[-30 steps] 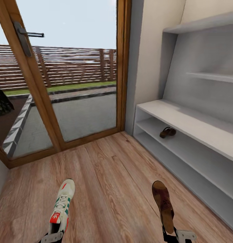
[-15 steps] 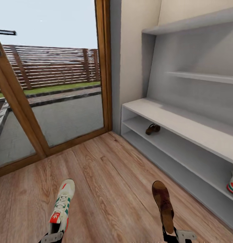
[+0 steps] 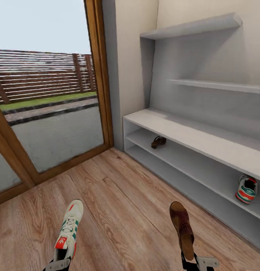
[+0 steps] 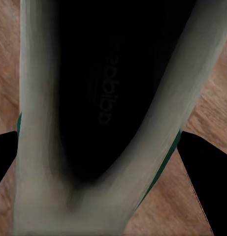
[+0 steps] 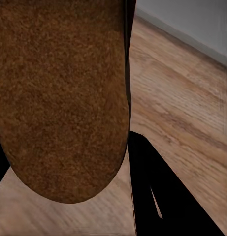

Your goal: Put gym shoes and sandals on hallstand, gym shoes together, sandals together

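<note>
L gripper [image 3: 58, 263] is clamping a gym shoe [image 3: 69, 229] by the heel, toe pointing fwd over the corridor floor [image 3: 118, 195]. R gripper [image 3: 195, 262] is gripping a sandal [image 3: 182, 229] likewise. 2nd sandal [image 3: 158, 142] is lying in the hallstand [image 3: 190, 133] upper tier nr the glass door [image 3: 50, 124]; 2nd gym shoe [image 3: 246, 189] is sitting farther right, same tier.

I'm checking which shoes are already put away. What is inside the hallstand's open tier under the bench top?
Inside the hallstand, the upper open tier holds one brown sandal near the door end and one gym shoe farther right. The tier's right end is cut off by the picture's edge.
</note>
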{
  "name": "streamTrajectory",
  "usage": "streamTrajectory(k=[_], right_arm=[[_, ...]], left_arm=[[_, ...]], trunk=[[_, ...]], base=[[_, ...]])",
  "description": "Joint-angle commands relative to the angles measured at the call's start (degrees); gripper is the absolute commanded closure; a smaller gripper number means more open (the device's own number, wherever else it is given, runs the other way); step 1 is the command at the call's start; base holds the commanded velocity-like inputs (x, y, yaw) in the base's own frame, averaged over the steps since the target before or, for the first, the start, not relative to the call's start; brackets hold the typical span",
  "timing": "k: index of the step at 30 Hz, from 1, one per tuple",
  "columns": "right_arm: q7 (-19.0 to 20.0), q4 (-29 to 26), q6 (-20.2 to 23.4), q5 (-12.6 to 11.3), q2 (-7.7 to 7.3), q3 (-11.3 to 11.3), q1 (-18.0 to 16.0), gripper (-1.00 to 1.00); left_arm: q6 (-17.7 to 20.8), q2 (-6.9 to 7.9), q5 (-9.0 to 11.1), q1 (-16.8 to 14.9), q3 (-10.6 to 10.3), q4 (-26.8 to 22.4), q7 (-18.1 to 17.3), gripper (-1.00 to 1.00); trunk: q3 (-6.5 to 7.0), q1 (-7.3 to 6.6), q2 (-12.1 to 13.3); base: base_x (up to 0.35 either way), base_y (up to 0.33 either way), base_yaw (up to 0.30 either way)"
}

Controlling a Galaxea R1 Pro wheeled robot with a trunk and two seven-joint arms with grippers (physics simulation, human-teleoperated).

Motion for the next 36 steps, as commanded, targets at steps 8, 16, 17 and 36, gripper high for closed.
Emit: streamTrajectory(k=[8,16,17,36], right_arm=[[0.1,0.1,-0.2,0.4,0.05,-0.4,-0.1,1.00],[0.1,0.1,-0.2,0.4,0.05,-0.4,-0.1,1.00],[0.1,0.1,-0.2,0.4,0.05,-0.4,-0.1,1.00],[0.1,0.1,-0.2,0.4,0.05,-0.4,-0.1,1.00]], left_arm=[[-0.1,-0.02,0.4,0.0,0.2,0.0,-0.5,1.00],[-0.1,-0.02,0.4,0.0,0.2,0.0,-0.5,1.00],[-0.1,-0.02,0.4,0.0,0.2,0.0,-0.5,1.00],[-0.1,-0.02,0.4,0.0,0.1,0.0,-0.5,1.00]], trunk=[[-0.04,-0.01,0.0],[-0.04,-0.01,0.0],[-0.04,-0.01,0.0],[-0.04,-0.01,0.0]], base=[[0.007,0.018,-0.271],[0.000,0.001,-0.271],[0.000,0.000,-0.271],[0.000,0.042,-0.271]])
